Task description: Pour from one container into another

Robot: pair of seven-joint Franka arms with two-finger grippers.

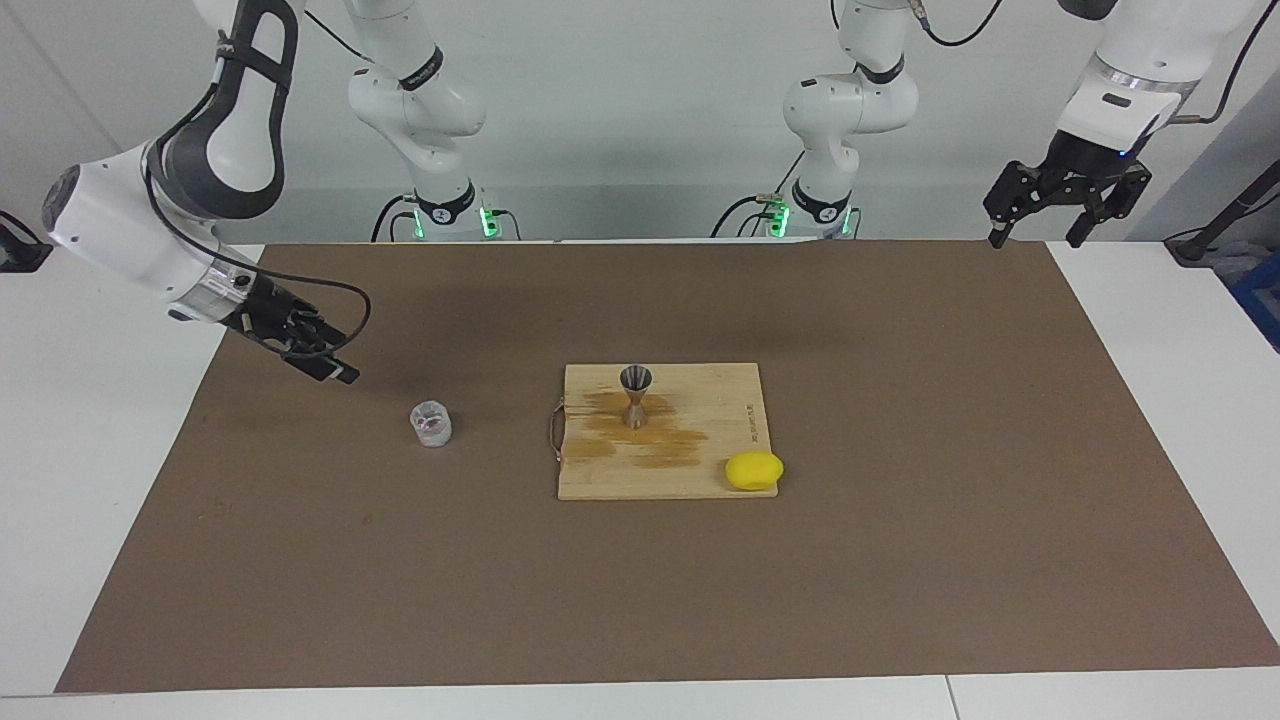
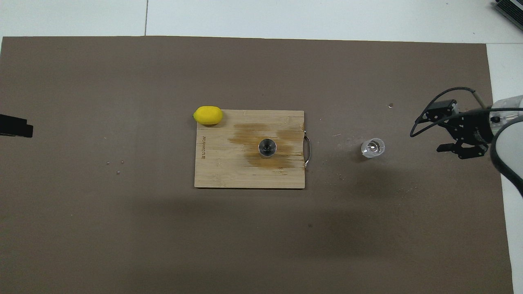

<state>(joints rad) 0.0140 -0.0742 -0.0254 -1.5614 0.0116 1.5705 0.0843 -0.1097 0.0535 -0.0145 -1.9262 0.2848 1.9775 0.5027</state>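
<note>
Across the facing view, the glass tumbler (image 1: 431,423) stands upright on the brown mat (image 1: 900,560), toward the right arm's end of the table, well apart from the wooden board (image 1: 700,475). The steel jigger (image 1: 635,396) stands upright on the board, over a darker stain. A yellow lemon (image 1: 754,470) rests at the board's corner farther from the robots, toward the left arm's end. The right gripper (image 1: 322,352) hangs above the mat near the tumbler, clear of it, its fingers spread and holding nothing. The left gripper (image 1: 1032,226) waits in the air at the mat's corner by its own base, fingers apart and empty

From the overhead view, the tumbler (image 2: 372,148) sits alone on the mat (image 2: 122,228), between the board (image 2: 216,171) with its metal handle (image 2: 307,151) and the right gripper (image 2: 444,134), which is apart from the glass. The jigger (image 2: 267,147) shows its round mouth mid-board, and the lemon (image 2: 208,114) lies at the board's corner. The left gripper (image 2: 16,125) shows only as a dark tip at the view's edge
</note>
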